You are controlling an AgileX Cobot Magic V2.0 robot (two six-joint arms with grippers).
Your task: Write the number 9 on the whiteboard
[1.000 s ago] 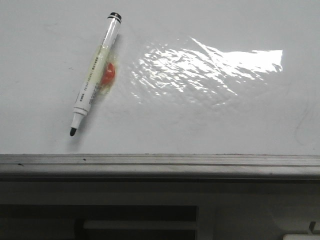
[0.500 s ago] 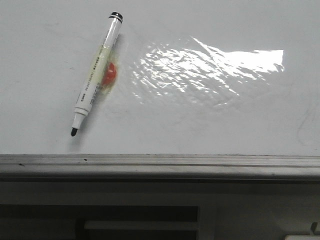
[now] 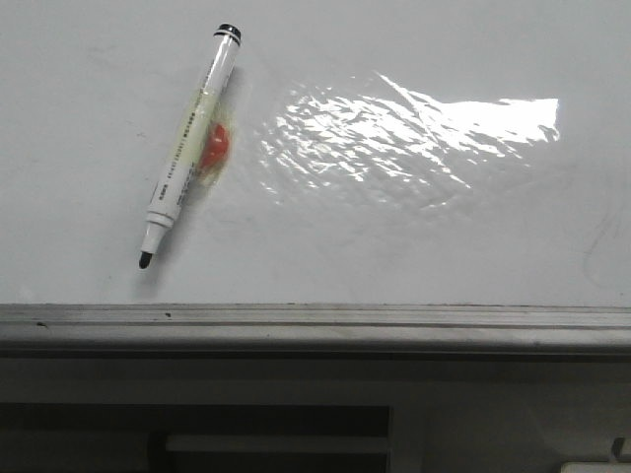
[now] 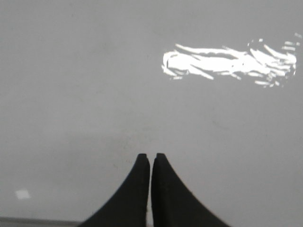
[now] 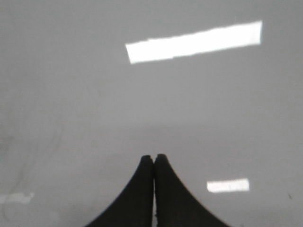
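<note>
The whiteboard (image 3: 414, 246) fills the front view, glossy white with a wrinkled glare patch and a grey metal rail (image 3: 315, 317) along its near edge. A white marker (image 3: 187, 148) with a bare black tip lies on the board at the left, tip toward the rail, with an orange-red blob stuck at its middle. No number 9 shows on the board. Neither gripper shows in the front view. My left gripper (image 4: 151, 155) is shut and empty over bare board surface. My right gripper (image 5: 154, 156) is shut and empty over a bare grey-white surface.
Below the rail, the front view shows a dark frame with a pale bar (image 3: 276, 444). Faint grey smudges (image 3: 596, 246) mark the board at the right. Bright light reflections show in both wrist views.
The front view shifted very slightly; the marker lies in the same place. Nothing else has visibly changed.
</note>
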